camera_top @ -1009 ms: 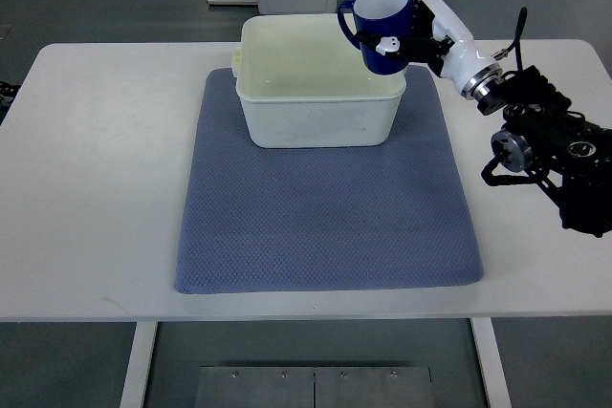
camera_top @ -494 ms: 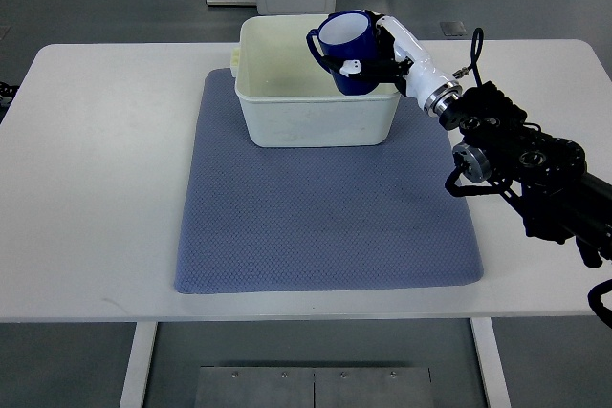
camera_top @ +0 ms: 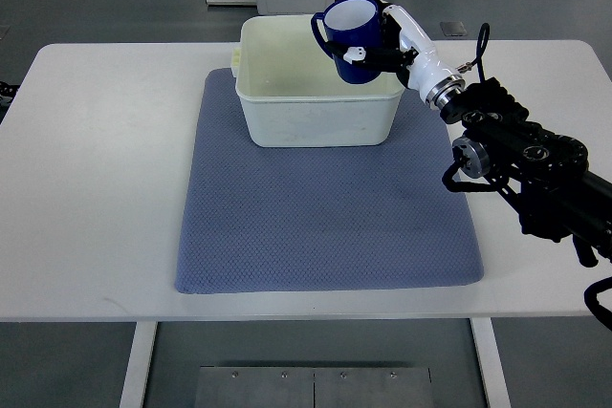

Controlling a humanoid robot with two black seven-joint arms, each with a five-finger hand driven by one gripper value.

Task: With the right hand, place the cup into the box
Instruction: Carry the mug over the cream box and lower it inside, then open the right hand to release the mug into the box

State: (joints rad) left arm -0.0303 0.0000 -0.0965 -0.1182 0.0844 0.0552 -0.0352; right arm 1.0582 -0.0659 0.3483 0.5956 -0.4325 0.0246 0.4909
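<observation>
Blue glazed cup sits clamped in my right hand, my fingers wrapped round its side, mouth tilted up and handle pointing to the box's left. It hangs over the far right part of the cream plastic box, above the rim, not yet down inside

I judge the main risk is the box's far right corner: the cup floats close above that wall, so if I lower it straight from here its base may catch the rim and tip out over the far side, or nudge the light box across the mat. Letting go this high could also make it bounce or crack on the hard floor of the box

Round the box lies only the blue-grey mat under it, on the white table; nothing stands between cup and box interior. My own forearm reaches in past the box's right side, clear of its wall. My left arm does not show
</observation>
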